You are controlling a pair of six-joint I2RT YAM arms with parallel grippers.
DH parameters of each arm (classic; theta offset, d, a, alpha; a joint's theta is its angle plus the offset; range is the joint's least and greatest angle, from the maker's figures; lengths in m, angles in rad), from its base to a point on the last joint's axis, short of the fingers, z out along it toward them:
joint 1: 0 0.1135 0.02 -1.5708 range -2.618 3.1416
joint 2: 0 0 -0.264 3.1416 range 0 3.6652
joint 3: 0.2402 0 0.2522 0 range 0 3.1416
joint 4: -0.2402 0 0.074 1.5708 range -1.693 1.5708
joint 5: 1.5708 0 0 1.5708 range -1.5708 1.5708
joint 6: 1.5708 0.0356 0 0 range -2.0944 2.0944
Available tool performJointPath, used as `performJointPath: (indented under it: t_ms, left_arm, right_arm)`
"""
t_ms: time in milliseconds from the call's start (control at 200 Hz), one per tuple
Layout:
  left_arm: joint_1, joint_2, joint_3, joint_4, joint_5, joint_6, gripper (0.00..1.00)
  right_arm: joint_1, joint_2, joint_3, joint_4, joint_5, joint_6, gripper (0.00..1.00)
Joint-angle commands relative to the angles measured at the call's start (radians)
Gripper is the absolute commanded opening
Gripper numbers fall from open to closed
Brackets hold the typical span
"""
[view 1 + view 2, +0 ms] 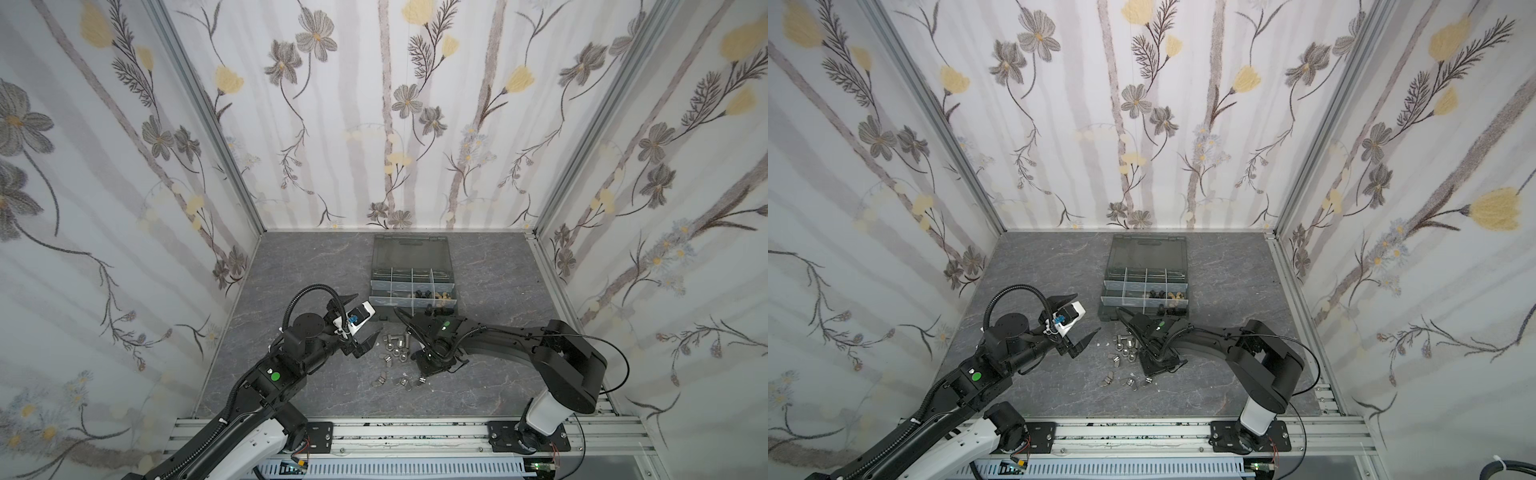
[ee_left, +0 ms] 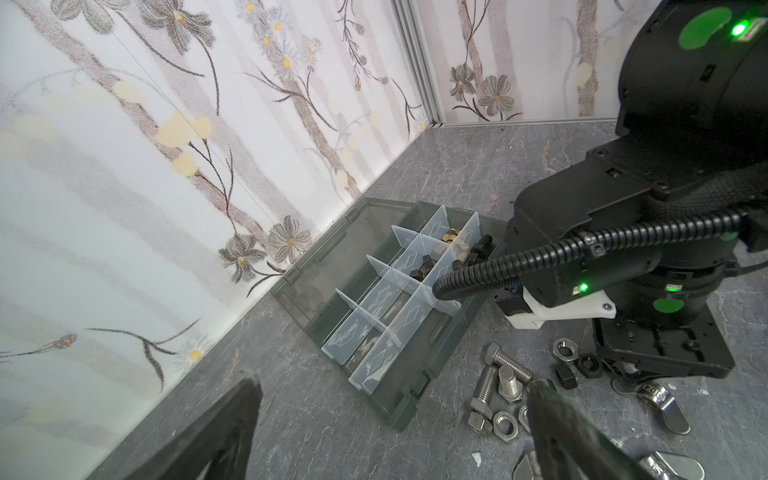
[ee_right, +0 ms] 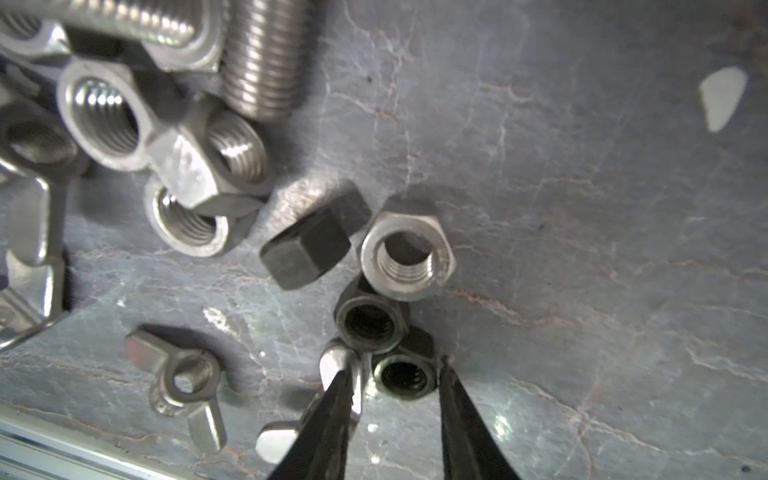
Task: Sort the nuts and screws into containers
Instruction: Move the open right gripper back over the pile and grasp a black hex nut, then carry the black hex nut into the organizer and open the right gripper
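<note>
Floral-papered walls point(image 1: 374, 104) box in a grey marbled worktop point(image 1: 311, 266). I have my right claw point(image 3: 395, 368) down on it, fingers apart and astride a black nut point(image 3: 405, 376). One fingertip lies over a wing nut point(image 3: 338, 357) that crowds that side. Just ahead of the tips a second black nut point(image 3: 370, 320) touches the first, with a silver hex nut point(image 3: 407, 253) beyond it. Silver bolts point(image 2: 509, 365) lie farther out in the heap. My left claw point(image 1: 368, 312) hangs spread wide beside the heap. Beyond both claws the organizer case point(image 2: 405, 409) sits with its lid back, black pieces point(image 2: 422, 266) and brass pieces point(image 2: 451, 237) in its end compartments
</note>
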Motion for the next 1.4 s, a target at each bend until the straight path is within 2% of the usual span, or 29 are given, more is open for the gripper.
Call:
performJointPath:
  t_ms: [0, 555, 729, 749, 919, 1159, 1399]
  left_arm:
    - [0.001, -0.002, -0.001, 0.04, -0.006, 0.005, 1.0]
    - [-0.001, 0.0, 0.003, 0.039, -0.003, 0.006, 1.0]
    - [-0.002, -0.006, 0.007, 0.039, 0.005, 0.002, 1.0]
    - [-0.002, -0.006, 0.008, 0.038, 0.004, 0.003, 1.0]
    - [-0.004, -0.01, 0.001, 0.049, -0.001, 0.002, 1.0]
    - [-0.004, -0.012, 0.003, 0.04, -0.001, 0.001, 1.0]
    - [-0.004, -0.017, -0.001, 0.039, 0.005, -0.005, 1.0]
  right_arm:
    - [-0.005, 0.016, 0.002, -0.003, 0.035, 0.009, 0.33]
    - [-0.044, -0.003, -0.004, -0.008, 0.004, -0.011, 0.22]
    - [-0.121, -0.045, 0.146, -0.12, 0.002, -0.074, 0.2]
    - [-0.162, -0.047, 0.167, -0.135, 0.005, -0.083, 0.19]
    - [-0.267, -0.045, 0.312, -0.158, -0.021, -0.165, 0.2]
    - [-0.35, 0.096, 0.531, -0.17, 0.042, -0.289, 0.2]
    - [-0.397, 0.279, 0.682, -0.142, 0.08, -0.371, 0.2]
